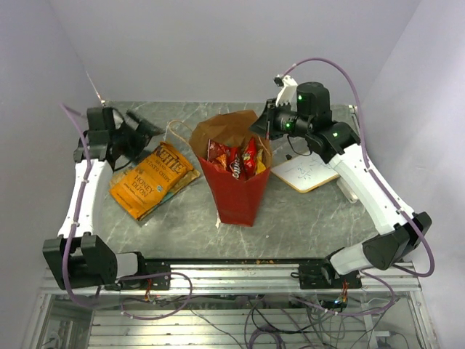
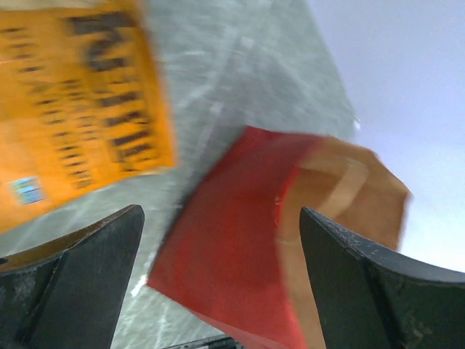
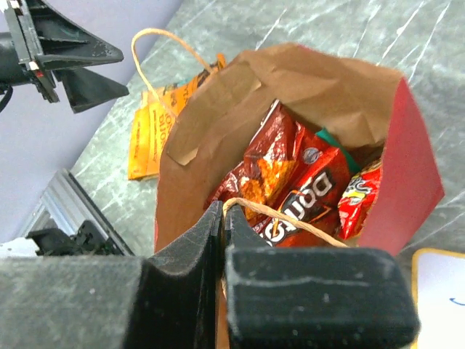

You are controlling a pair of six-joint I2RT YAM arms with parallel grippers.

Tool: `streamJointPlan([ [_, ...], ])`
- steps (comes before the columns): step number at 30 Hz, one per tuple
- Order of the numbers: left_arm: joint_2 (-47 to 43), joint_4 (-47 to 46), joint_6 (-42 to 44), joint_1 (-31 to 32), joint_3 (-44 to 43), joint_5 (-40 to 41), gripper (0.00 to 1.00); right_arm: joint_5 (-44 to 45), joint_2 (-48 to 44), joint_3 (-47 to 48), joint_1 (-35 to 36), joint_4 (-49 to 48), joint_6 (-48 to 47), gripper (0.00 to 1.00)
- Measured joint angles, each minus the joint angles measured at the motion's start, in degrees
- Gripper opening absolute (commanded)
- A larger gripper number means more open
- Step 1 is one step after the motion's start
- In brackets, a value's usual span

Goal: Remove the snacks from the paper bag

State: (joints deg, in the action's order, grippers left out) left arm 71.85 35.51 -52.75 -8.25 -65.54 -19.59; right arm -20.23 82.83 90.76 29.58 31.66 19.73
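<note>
The paper bag (image 1: pixel 236 193) stands upright mid-table, red outside and brown inside. In it lie several snacks (image 1: pixel 234 158): a red Doritos bag (image 3: pixel 305 196), another red packet (image 3: pixel 363 196) and a teal edge (image 3: pixel 338 142). An orange Kettle chip bag (image 1: pixel 152 179) lies flat on the table to its left. My right gripper (image 3: pixel 223 214) is shut on the bag's right twisted handle (image 3: pixel 290 222) at the rim. My left gripper (image 1: pixel 145 131) is open and empty, above the table behind the orange bag (image 2: pixel 80 102).
A flat white wood-framed board (image 1: pixel 305 173) lies right of the bag, under my right arm. The bag's other handle (image 3: pixel 163 43) loops out on its left side. The metal rail (image 1: pixel 232 273) runs along the table's near edge. Walls close off the back and sides.
</note>
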Motion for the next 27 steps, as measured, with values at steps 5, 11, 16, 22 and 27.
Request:
streamJointPlan([
  [5, 4.59, -5.31, 0.55, 9.86, -10.03, -4.63, 1.0, 2.75, 0.04, 2.36, 0.0, -0.04, 0.85, 0.0],
  [11, 10.34, -4.96, 1.86, 16.2, -16.61, -3.85, 0.91, 5.77, -0.28, 2.36, 0.0, 1.46, 1.92, 0.0],
  [16, 14.53, 3.17, 4.94, 18.12, -22.97, 3.61, 0.93, 8.79, -2.51, 1.33, 0.0, 2.62, 2.34, 0.0],
  [22, 12.57, 9.11, 5.44, 18.38, -24.96, 12.66, 0.96, 13.29, -4.04, 1.11, 0.0, 3.48, 1.84, 0.0],
  [27, 10.75, 8.85, 3.15, 18.08, -22.84, 15.1, 0.8, 16.52, -4.07, 1.11, 0.0, 3.87, 0.42, 0.0],
])
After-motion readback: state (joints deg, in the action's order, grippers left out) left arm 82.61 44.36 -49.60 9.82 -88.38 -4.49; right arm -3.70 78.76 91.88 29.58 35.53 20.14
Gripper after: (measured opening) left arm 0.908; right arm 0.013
